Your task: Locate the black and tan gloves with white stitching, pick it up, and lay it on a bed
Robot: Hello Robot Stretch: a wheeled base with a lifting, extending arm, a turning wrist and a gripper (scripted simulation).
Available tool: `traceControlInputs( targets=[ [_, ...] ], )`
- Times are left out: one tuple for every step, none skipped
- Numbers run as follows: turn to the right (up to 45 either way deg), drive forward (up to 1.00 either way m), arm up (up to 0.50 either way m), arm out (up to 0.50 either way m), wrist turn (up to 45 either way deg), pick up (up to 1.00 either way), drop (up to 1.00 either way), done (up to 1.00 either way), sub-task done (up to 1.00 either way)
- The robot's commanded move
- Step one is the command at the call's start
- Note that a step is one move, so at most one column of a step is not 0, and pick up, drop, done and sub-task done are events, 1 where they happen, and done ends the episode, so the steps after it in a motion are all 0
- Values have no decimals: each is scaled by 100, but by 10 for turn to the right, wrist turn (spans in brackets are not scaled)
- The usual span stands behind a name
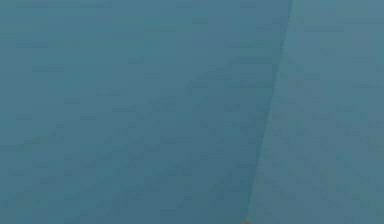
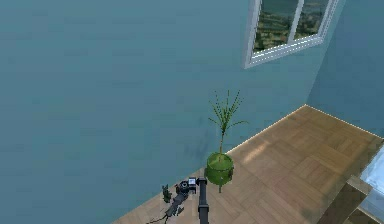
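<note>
Forward view: a teal wall (image 1: pixel 140 110) is facing the camera, with a room corner (image 1: pixel 276 110) running down right of the middle. Arm side view: the arm (image 2: pixel 202 208) is rising from the bottom edge, one white square (image 2: pixel 190 184) sitting at its far end. The gripper (image 2: pixel 166 211) is lying left of it, low in the picture, over the floor's (image 2: pixel 290 160) edge along the wall. The fingers (image 2: pixel 160 216) are showing as thin dark lines against wall and floor; cannot tell whether they are apart, together or on something, nor whether the gripper is holding anything. Cannot tell where the gloves are: no shape here is reading as black and tan. A plant (image 2: pixel 225 118) in a round green pot (image 2: pixel 220 168) is standing on the floor at that same wall edge, just beside the arm's end, toward the picture's right. A window (image 2: pixel 292 25) is sitting high on the wall near the far corner. A pale slab (image 2: pixel 375 172) is cutting in at the right edge; kind unclear.
</note>
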Motion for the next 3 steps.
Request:
traceControlInputs(
  targets=[
    [0, 0, 0, 0, 450, 0, 0, 0, 0],
    [0, 0, 0, 0, 450, 0, 0, 0, 0],
    [0, 0, 0, 0, 210, 0, 0, 0, 0]
  ],
)
